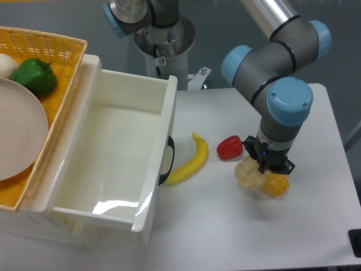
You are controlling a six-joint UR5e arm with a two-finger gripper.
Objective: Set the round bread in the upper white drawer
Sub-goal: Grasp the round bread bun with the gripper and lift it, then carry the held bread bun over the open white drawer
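The round bread (247, 174) is at the right of the table, a lumpy cream bun with a separate orange-yellow piece of corn at its right. My gripper (266, 171) comes straight down on its middle and is shut on it; the fingertips are partly hidden by the bun. A faint shadow lies under the bread, so it seems to be well off the table. The upper white drawer (148, 169) stands pulled open at the left, with nothing inside and its black handle (169, 161) facing the bread.
A red pepper (229, 147) lies just left of the bread. A long yellow fruit (190, 161) lies next to the drawer handle. A yellow wicker basket (62, 51) at far left holds a green pepper (35, 76) and a plate (20, 130).
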